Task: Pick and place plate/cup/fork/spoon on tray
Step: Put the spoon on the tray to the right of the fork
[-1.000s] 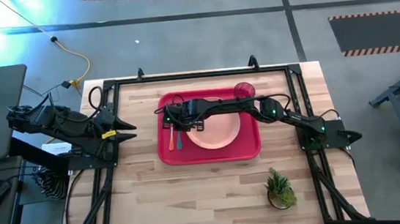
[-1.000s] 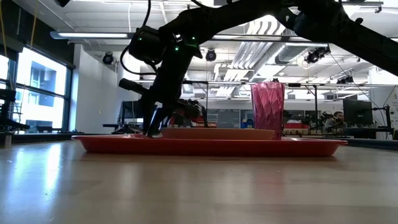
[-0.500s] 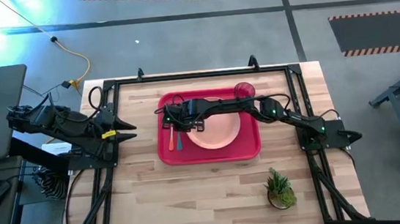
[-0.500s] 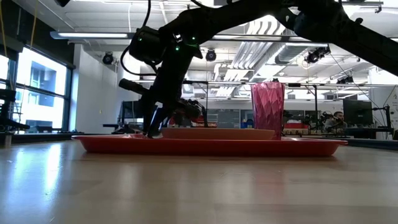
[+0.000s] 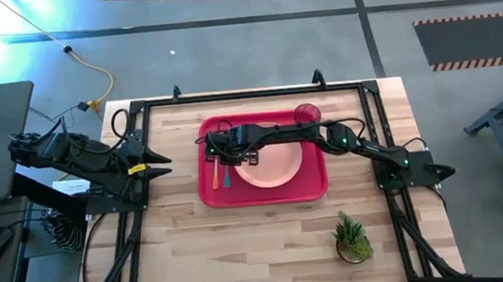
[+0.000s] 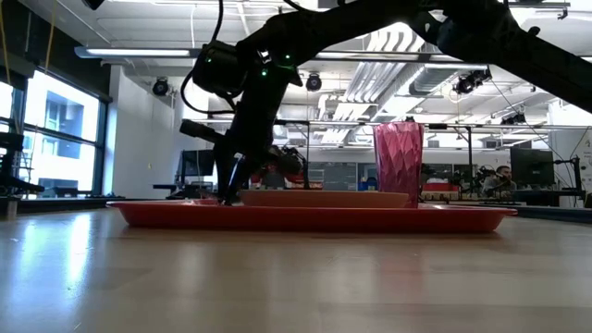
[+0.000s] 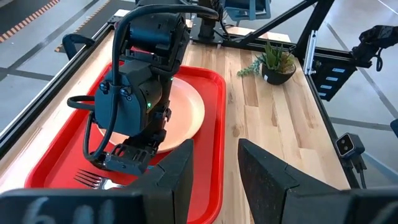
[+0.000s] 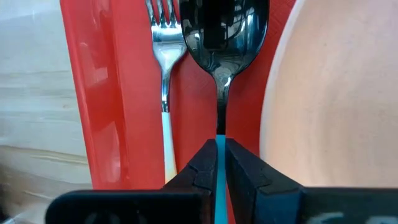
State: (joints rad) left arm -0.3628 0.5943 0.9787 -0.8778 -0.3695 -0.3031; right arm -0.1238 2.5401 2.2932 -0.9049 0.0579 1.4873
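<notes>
Plant [image 5: 352, 239]: at 5 o'clock on your bench [image 5: 270, 241], off the tray, not part of the job.
Tray [image 5: 266, 195]: mid-bench.
Fork [image 8: 163, 81]: lies on the tray's 9 o'clock strip.
Spoon [image 8: 222, 37]: just beside the fork; your right hand [image 8: 217, 163] pinches its blue handle, release pending.
Plate [image 5: 270, 165]: on the tray, centre.
Cup [image 5: 307, 114]: tray's 1 o'clock corner, upright.
Left hand [image 7: 212, 167]: spread, parked at the bench's 9 o'clock edge.
Progress: nearly finished, you'd judge.

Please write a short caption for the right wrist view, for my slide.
Right tool shut on the spoon handle, holding it on the red tray between fork and plate.
</notes>
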